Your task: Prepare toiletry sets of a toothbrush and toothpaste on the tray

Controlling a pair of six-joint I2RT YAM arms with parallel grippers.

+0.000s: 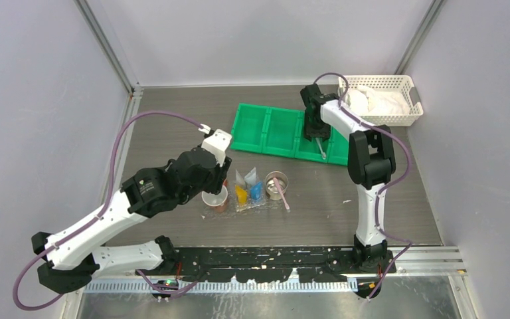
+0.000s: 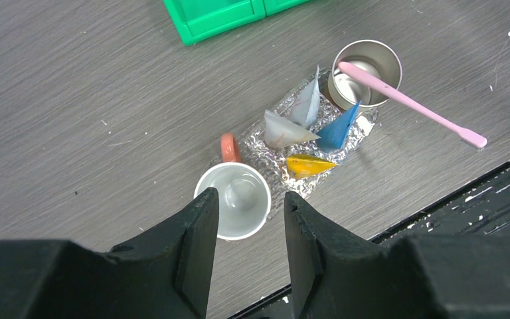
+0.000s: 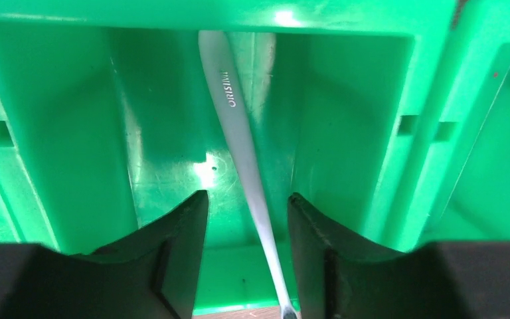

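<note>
Under the right gripper [image 3: 247,199] the grey brush [image 3: 238,133] lies in the bin [image 3: 53,133], not yet fetched. Ahead of the left gripper [image 2: 249,199], tubes [image 2: 309,164] lie on the tray [image 2: 265,156] but no brush: the pink brush [image 2: 412,103] leans in a tin cup [image 2: 345,90] just beyond. Sets look hardly begun. Both grippers are part open and empty, the right straddling the grey brush, the left over a white cup [image 2: 236,216].

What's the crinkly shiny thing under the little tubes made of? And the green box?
The tray is probably thin see-through plastic, though it might be foil: it is wrinkled all over and glitters. The green bin looks like hard moulded plastic, with smooth, glossy walls and bright glints.
</note>
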